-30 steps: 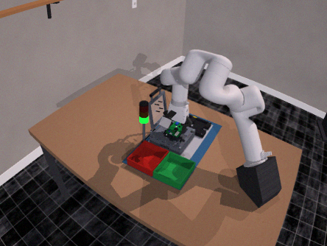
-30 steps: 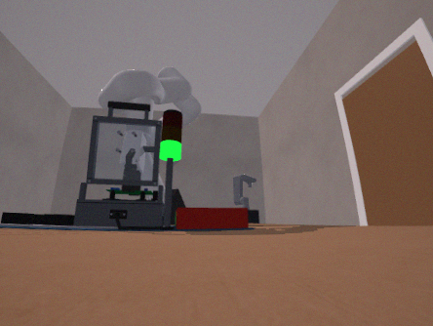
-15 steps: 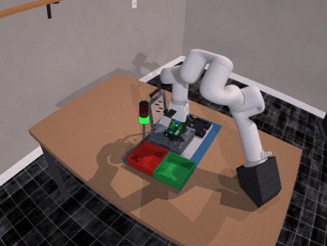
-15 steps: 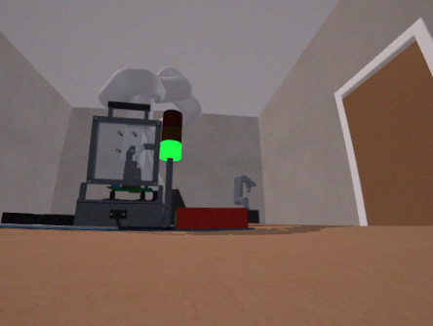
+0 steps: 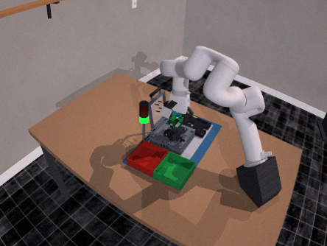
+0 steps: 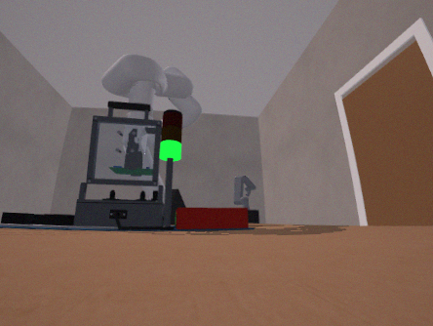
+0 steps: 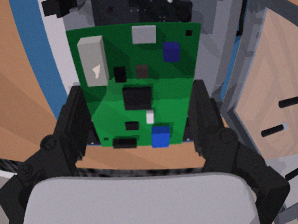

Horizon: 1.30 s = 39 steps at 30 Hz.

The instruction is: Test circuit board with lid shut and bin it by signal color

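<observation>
The green circuit board (image 7: 136, 86) sits face up between my gripper's (image 7: 140, 137) two black fingers, which grip its long edges; its white connector is at the upper left in the wrist view. The board hangs a little above the grey tester (image 5: 173, 137), level, as the top view (image 5: 176, 119) and the exterior view (image 6: 132, 170) show. The tester's lid (image 6: 124, 151) stands open and upright. The signal tower (image 5: 143, 118) beside the tester shows green (image 6: 171, 149). The green bin (image 5: 174, 169) and red bin (image 5: 147, 156) stand side by side in front of the tester.
The black tray (image 5: 199, 125) lies behind the tester on the blue mat. The open lid's frame and handle (image 5: 156, 99) rise close to the left of my wrist. The red bin (image 6: 212, 218) sits at the foot of the tower.
</observation>
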Each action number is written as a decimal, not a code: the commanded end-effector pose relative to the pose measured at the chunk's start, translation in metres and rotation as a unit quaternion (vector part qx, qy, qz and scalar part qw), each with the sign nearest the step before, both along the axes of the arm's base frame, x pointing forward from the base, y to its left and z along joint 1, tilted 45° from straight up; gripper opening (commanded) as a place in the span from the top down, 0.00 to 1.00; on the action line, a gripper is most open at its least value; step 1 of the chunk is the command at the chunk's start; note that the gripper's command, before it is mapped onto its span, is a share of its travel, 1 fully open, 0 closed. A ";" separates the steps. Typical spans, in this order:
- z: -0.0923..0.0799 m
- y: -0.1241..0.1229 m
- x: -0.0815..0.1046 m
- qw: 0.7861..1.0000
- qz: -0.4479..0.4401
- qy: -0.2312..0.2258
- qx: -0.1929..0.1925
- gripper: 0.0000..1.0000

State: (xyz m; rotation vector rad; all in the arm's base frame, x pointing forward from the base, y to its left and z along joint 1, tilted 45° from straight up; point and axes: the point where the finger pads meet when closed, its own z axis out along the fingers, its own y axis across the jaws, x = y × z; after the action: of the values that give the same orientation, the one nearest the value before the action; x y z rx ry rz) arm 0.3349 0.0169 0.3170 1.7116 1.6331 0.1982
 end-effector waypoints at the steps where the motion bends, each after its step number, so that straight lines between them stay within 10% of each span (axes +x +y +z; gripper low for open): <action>1: 0.006 0.003 -0.004 1.000 0.000 0.000 0.000 0.21; 24: 0.017 0.011 -0.014 1.000 0.000 0.000 0.000 0.21; 39: -0.016 0.038 -0.017 1.000 0.000 0.000 0.000 0.21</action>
State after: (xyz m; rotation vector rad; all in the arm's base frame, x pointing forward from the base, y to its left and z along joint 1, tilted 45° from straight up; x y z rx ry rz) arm 0.3187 0.0451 0.3105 1.7146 1.6331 0.1977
